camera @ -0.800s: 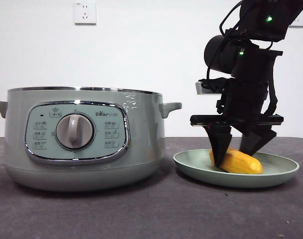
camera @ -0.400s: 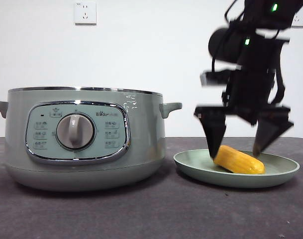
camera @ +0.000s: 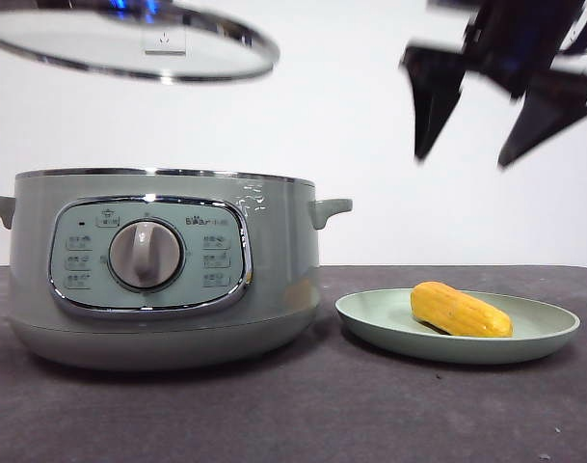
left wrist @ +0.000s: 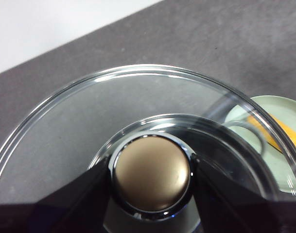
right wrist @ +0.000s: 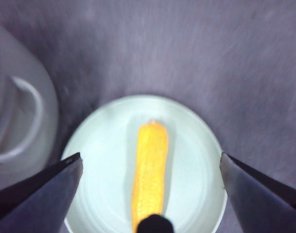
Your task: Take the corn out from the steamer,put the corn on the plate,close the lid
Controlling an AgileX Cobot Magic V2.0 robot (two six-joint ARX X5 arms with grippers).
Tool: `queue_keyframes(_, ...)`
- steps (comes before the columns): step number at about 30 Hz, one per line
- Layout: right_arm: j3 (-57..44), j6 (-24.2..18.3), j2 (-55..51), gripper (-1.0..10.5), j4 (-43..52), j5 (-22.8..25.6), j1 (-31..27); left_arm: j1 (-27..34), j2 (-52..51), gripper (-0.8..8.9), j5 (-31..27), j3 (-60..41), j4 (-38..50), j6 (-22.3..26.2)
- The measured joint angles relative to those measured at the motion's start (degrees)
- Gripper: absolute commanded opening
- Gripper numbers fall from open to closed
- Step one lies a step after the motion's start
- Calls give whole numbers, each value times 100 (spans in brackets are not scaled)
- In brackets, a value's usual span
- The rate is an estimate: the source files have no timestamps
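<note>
One step is left: the lid (camera: 129,43) is being held by its knob (left wrist: 151,175) in the left gripper (left wrist: 150,182) above the steamer (camera: 163,265) and should be centred before lowering. Corn (camera: 461,310) is lying on the plate (camera: 370,318); the right gripper (camera: 503,111) is hanging wide open, empty.

Left gripper (left wrist: 150,182) clamped on lid (left wrist: 89,116) knob (left wrist: 150,174), plate (left wrist: 279,145) beyond

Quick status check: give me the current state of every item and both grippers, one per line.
corn: lying on its side on the plate, free of any gripper
plate: on the table beside the steamer, holding the corn
steamer: uncovered, on the table
lid: held in the air above the steamer
left gripper: shut on the lid's knob
right gripper: open, empty, high above the plate
</note>
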Motion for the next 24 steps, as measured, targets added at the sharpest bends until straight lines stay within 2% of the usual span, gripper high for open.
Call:
queue_keyframes(10, 0, 2, -1003, 472, -13, 55, -122, 13, 151, -9, 245, -616, 809, -162)
queue_keyframes(18, 0, 9, -1123, 472, -72, 155, -149, 13, 160, -9, 245, -1342, 1357, -295)
queue_keyframes(24, 0, 20, -1123, 472, -144, 155, -149, 13, 306, -9, 256, -1425, 1425, -332)
